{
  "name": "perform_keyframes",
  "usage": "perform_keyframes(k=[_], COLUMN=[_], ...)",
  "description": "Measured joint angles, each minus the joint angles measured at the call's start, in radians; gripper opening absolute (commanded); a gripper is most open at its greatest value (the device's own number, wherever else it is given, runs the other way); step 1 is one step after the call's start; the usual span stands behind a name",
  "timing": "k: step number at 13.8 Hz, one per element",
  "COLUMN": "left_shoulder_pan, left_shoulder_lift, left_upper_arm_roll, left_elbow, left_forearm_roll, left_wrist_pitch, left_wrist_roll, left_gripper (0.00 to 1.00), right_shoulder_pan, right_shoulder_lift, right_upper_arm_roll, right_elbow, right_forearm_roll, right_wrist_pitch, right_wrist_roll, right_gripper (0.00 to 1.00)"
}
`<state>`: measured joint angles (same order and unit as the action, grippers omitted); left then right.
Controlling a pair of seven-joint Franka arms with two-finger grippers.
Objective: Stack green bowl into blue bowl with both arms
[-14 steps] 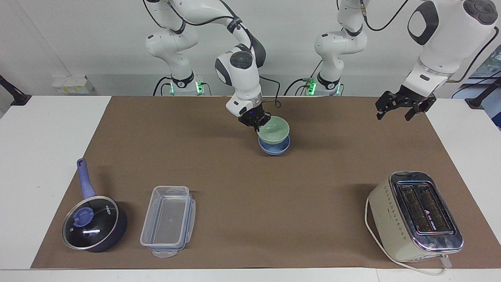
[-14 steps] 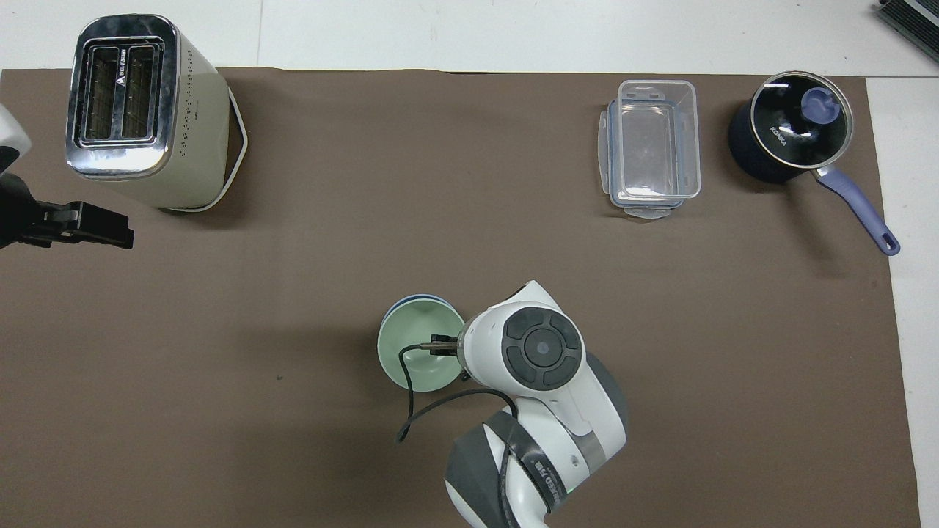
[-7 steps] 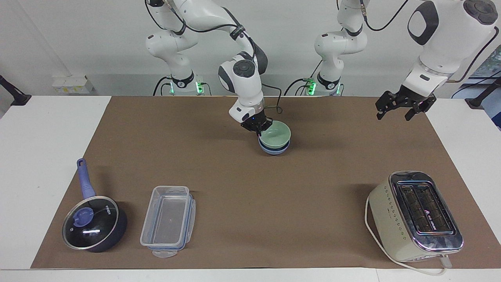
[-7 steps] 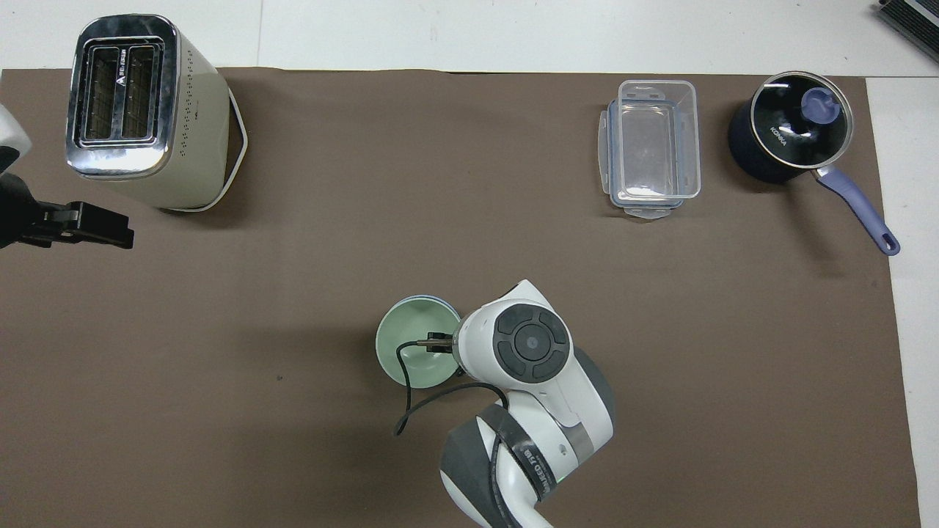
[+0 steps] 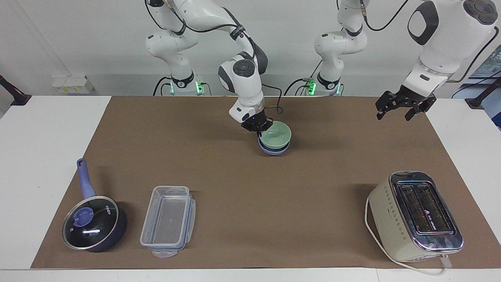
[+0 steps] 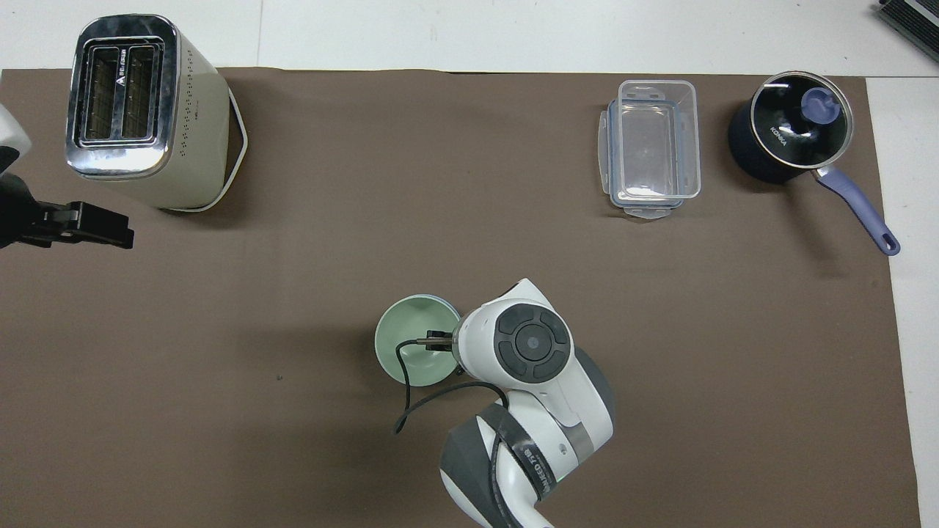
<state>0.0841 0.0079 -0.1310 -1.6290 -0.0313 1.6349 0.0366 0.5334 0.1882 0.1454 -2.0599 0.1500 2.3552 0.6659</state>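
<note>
Right gripper [image 5: 258,129] is pinching green bowl [image 5: 276,136] rim, nested in blue bowl [image 5: 274,150]; looks light, stiff, slick. Left gripper [image 5: 399,106] is hanging spread, waiting.

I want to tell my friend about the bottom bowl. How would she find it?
Look at the middle of the brown mat, close to the robots. Two bowls sit stacked there; the blue bowl is underneath the green bowl, with only its blue side peeking out.

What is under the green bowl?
The blue bowl is under the green bowl, whose rim is held by the right gripper. Only its outer wall shows; its inside is covered.
</note>
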Motion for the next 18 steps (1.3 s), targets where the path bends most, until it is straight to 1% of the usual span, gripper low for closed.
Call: perform_keyframes(k=[1, 3, 4, 5, 6, 7, 8, 10, 12, 14, 18], left_shoulder_pan=[0.000, 0.000, 0.000, 0.000, 0.000, 0.000, 0.000, 0.000, 0.000, 0.000, 0.000], left_shoulder_lift=[0.000, 0.000, 0.000, 0.000, 0.000, 0.000, 0.000, 0.000, 0.000, 0.000, 0.000], left_upper_arm_roll=[0.000, 0.000, 0.000, 0.000, 0.000, 0.000, 0.000, 0.000, 0.000, 0.000, 0.000], left_elbow=[0.000, 0.000, 0.000, 0.000, 0.000, 0.000, 0.000, 0.000, 0.000, 0.000, 0.000], left_forearm_roll=[0.000, 0.000, 0.000, 0.000, 0.000, 0.000, 0.000, 0.000, 0.000, 0.000, 0.000], left_wrist_pitch=[0.000, 0.000, 0.000, 0.000, 0.000, 0.000, 0.000, 0.000, 0.000, 0.000, 0.000], left_wrist_roll=[0.000, 0.000, 0.000, 0.000, 0.000, 0.000, 0.000, 0.000, 0.000, 0.000, 0.000], left_gripper=[1.00, 1.00, 1.00, 1.00, 1.00, 1.00, 1.00, 1.00, 1.00, 1.00, 1.00], right_shoulder_pan=[0.000, -0.001, -0.002, -0.003, -0.003, -0.003, -0.003, -0.005, -0.033, -0.097, -0.260], right_shoulder_lift=[0.000, 0.001, 0.001, 0.001, 0.001, 0.001, 0.001, -0.004, -0.036, -0.105, -0.250], right_upper_arm_roll=[0.000, -0.001, -0.002, -0.002, -0.003, -0.003, -0.004, -0.011, -0.016, -0.018, -0.024], right_elbow=[0.000, 0.000, 0.000, 0.000, 0.001, 0.003, 0.007, 0.022, 0.035, 0.043, 0.064], right_forearm_roll=[0.000, 0.000, 0.000, 0.000, 0.000, 0.000, 0.000, 0.000, -0.001, -0.022, -0.045], right_wrist_pitch=[0.001, 0.001, 0.002, 0.002, 0.002, 0.003, 0.003, 0.003, -0.003, -0.058, -0.206], right_wrist_roll=[0.000, 0.000, 0.000, 0.000, 0.000, 0.000, 0.000, 0.000, 0.000, -0.017, -0.139], right_gripper=[0.00, 0.08, 0.18, 0.35, 0.39, 0.41, 0.49, 0.74, 1.00, 1.00, 1.00])
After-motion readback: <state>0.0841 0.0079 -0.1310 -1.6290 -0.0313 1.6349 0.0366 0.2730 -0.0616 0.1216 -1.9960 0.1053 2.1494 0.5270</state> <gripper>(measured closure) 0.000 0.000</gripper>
